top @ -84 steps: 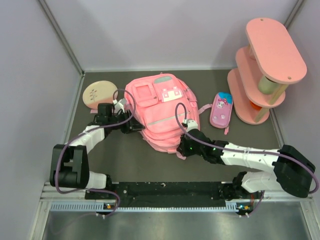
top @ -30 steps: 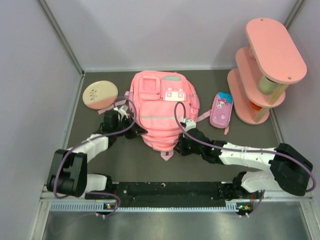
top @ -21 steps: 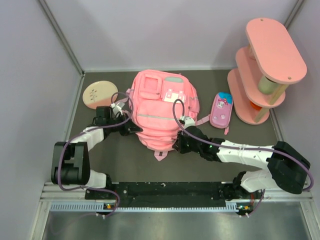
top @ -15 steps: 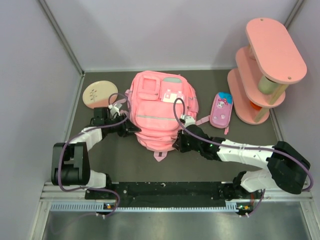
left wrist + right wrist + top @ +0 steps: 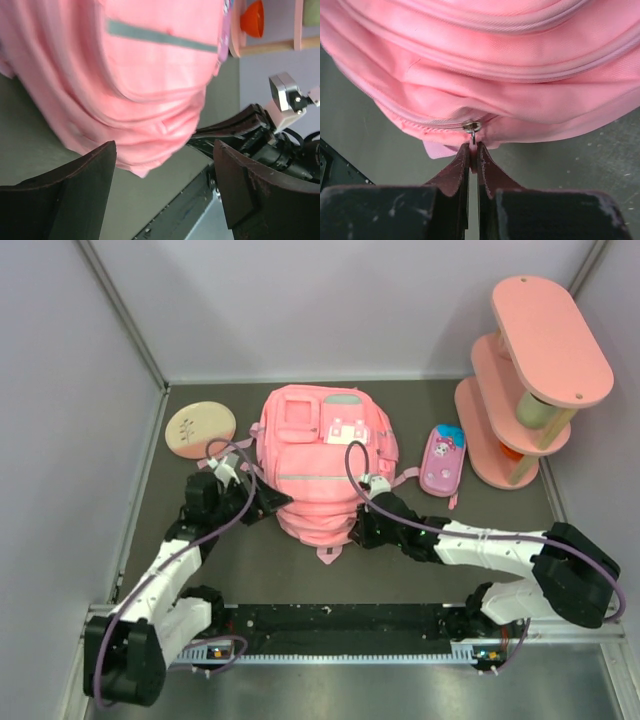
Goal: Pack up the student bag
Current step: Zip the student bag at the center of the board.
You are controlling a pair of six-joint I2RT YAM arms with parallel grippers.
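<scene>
Student bag [image 5: 325, 465]: lies flat on the table [image 5: 250, 565], front pockets up. It sits straight ahead of both sets of fingertips, its low edge nearest the right gripper and its side nearest the left.
Left gripper [image 5: 270, 502]: released. The jaws stand wide with nothing between them, and the bag's side is just beyond the tips, apart from both fingers.
Right gripper [image 5: 473, 150]: clenched on the zipper pull [image 5: 473, 134], pinched at the very tips. The slider is just ahead, at the bag's low seam.
Risk, drag: no hand braces the bag, so a tug on the pull will likely slide the whole bag toward the right gripper instead of running the zipper.
Risk, slip: the pull is thin and held only by the fingertips, so a sideways or sharp pull may strip it out.
Risk, jam: fabric is bunched around the slider and may catch.
Change, left: a second ago it gripped the bag's side; now it has let go and backed off.
Change, bag: it has shifted only slightly.
Change, right: it stays pinched on the pull throughout.
</scene>
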